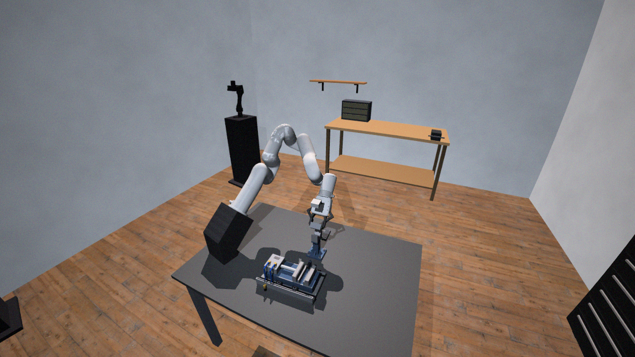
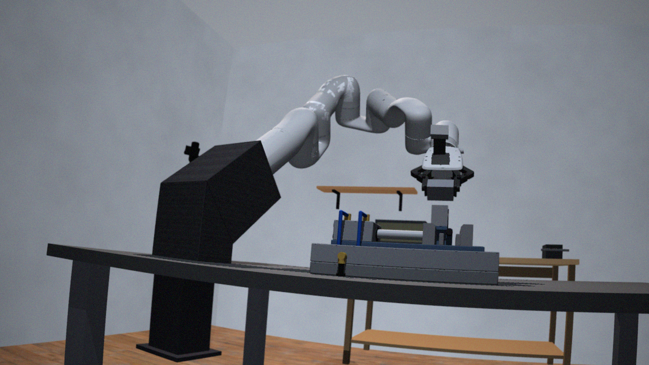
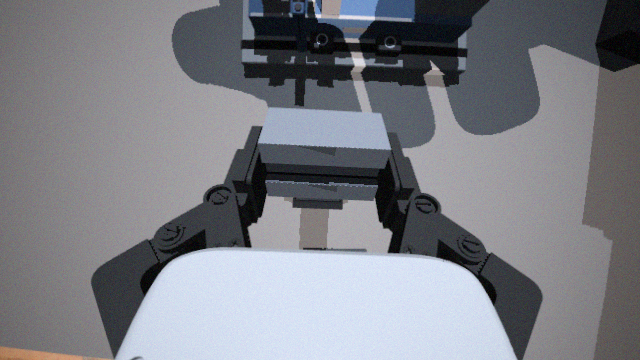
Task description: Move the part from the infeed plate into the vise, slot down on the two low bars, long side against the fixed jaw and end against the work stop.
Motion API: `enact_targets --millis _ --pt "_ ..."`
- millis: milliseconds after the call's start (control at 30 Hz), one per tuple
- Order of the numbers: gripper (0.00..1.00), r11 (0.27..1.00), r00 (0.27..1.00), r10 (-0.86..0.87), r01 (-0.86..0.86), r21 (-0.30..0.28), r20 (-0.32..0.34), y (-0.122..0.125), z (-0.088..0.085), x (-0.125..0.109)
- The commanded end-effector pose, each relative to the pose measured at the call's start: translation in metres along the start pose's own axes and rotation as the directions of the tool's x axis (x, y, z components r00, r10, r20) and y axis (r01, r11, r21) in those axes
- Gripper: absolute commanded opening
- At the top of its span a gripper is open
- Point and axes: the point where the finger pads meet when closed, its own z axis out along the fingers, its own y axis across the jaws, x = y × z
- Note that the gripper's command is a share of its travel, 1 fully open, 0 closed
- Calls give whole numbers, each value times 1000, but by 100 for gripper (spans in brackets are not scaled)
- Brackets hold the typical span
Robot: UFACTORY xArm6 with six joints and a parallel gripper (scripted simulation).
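Now claw (image 2: 439,195) grips part (image 3: 324,137) high above vise (image 2: 403,258).

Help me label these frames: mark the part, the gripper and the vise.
part (image 3: 324,131), wrist view, on its lit upper face.
gripper (image 2: 439,194), exterior view, midway between its fingertips, shut on the part.
vise (image 1: 290,277), top view, on its blue body.

Far behind the dark grey desk (image 1: 381,284) on the wooden plank floor (image 1: 479,248) stands a light wooden workbench (image 1: 386,129) bearing a dark drawer cabinet (image 1: 355,110), with a wooden wall shelf (image 1: 338,81) above and a black pedestal (image 1: 242,148) to its left.
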Motion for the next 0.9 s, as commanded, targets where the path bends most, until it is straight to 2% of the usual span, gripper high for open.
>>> enact_targets --millis 0,867 --pt "0 1000 1000 1 -1 3 0 -1 3 -3" --pt "0 1000 1000 1 -1 3 0 -1 20 -21"
